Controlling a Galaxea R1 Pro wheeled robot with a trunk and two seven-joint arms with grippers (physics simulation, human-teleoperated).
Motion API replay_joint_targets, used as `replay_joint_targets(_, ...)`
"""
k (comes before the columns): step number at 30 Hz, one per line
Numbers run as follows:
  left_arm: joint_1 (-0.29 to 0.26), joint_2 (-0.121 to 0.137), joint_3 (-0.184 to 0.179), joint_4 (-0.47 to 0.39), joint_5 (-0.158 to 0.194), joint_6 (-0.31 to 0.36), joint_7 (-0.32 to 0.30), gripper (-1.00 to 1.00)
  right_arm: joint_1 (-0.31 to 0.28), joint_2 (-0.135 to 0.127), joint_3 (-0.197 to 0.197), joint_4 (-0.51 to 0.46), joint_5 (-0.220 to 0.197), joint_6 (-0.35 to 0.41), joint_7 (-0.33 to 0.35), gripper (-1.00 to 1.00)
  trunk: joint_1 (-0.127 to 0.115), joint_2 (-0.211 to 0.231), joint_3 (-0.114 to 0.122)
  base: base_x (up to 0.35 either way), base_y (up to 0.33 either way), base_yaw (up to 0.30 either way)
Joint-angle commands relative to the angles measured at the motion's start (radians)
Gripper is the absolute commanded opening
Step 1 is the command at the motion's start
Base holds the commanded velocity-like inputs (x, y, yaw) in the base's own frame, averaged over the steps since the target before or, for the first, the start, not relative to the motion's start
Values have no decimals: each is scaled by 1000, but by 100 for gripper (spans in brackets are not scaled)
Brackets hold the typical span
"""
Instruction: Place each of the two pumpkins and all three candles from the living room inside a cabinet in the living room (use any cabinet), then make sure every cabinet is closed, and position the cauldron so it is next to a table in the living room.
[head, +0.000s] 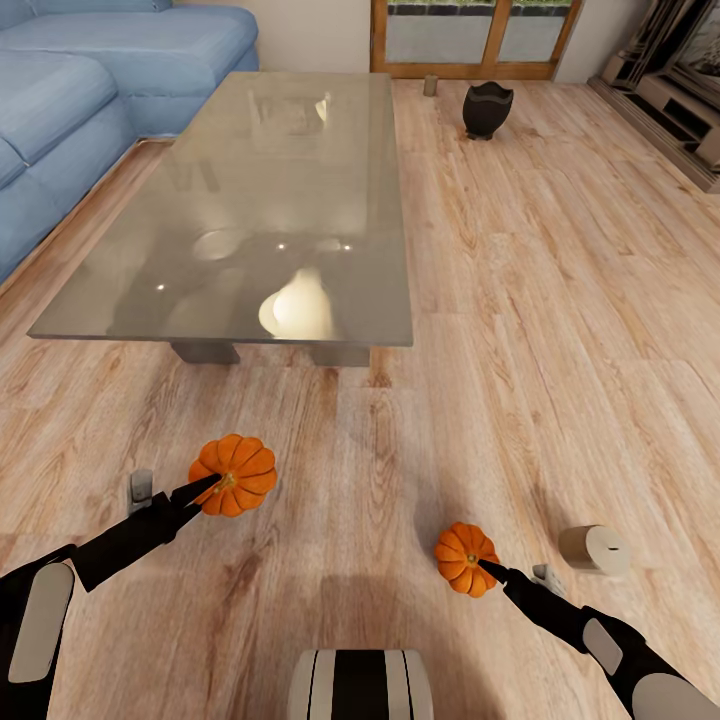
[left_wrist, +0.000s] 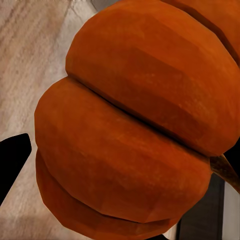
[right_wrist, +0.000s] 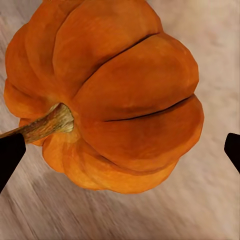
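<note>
The bigger orange pumpkin (head: 234, 474) is held by my left gripper above the wood floor in front of the glass coffee table (head: 120, 320). My left gripper (head: 205, 488) reaches its stem side, and the pumpkin (left_wrist: 130, 125) lies between the spread fingers (left_wrist: 12, 162). The smaller pumpkin (head: 466, 558) lies at lower right, my right gripper (head: 490, 569) at its stem. It stands open around the pumpkin (right_wrist: 115, 95), with a gap at one finger (right_wrist: 233, 150). One beige candle (head: 594, 549) stands upright nearby. Another candle (head: 430, 85) stands past the table beside the black cauldron (head: 488, 108). The third candle and the cabinet are out of view.
A blue sofa (head: 90, 90) runs along the left of the table. A wood-framed glass door (head: 475, 40) is at the back. A low grey stepped structure (head: 670, 105) lines the right wall. Open floor stretches to the right of the table.
</note>
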Motion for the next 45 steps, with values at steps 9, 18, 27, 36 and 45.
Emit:
replay_joint_targets(9, -1, 0, 1, 0, -2, 4, -6, -100, 0, 0, -2, 0, -7, 9, 2, 100, 0, 0, -1, 0, 0, 0)
replay_joint_targets(18, -1, 0, 1, 0, -2, 4, -5, -100, 0, 0, -3, 0, -7, 9, 2, 100, 2, -1, -20, 0, 0, 0)
replay_joint_targets(27, -1, 0, 1, 0, -2, 4, -4, -100, 0, 1, -3, 0, -7, 9, 2, 100, 4, -3, -39, 0, 0, 0)
replay_joint_targets(36, -1, 0, 1, 0, -3, 4, -6, -100, 0, 1, -3, 0, -7, 9, 2, 100, 4, -3, -39, 0, 0, 0)
replay_joint_targets(45, -1, 0, 1, 0, -3, 4, -7, -100, -2, 2, -3, -1, -7, 9, -2, 100, 4, -3, -39, 0, 0, 0)
